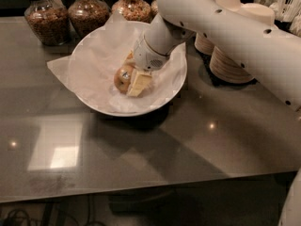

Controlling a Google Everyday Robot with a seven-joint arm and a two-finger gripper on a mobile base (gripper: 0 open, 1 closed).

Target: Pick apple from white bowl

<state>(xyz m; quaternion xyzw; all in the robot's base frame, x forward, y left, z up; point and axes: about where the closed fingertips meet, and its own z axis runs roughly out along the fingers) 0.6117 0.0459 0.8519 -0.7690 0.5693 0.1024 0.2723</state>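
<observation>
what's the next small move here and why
Probably a short, slow lift straight up, checking that the apple comes along. The gripper is down inside the bowl, right against the apple, which sits on loose paper. A sideways pull could drag the paper or knock the rim.
</observation>
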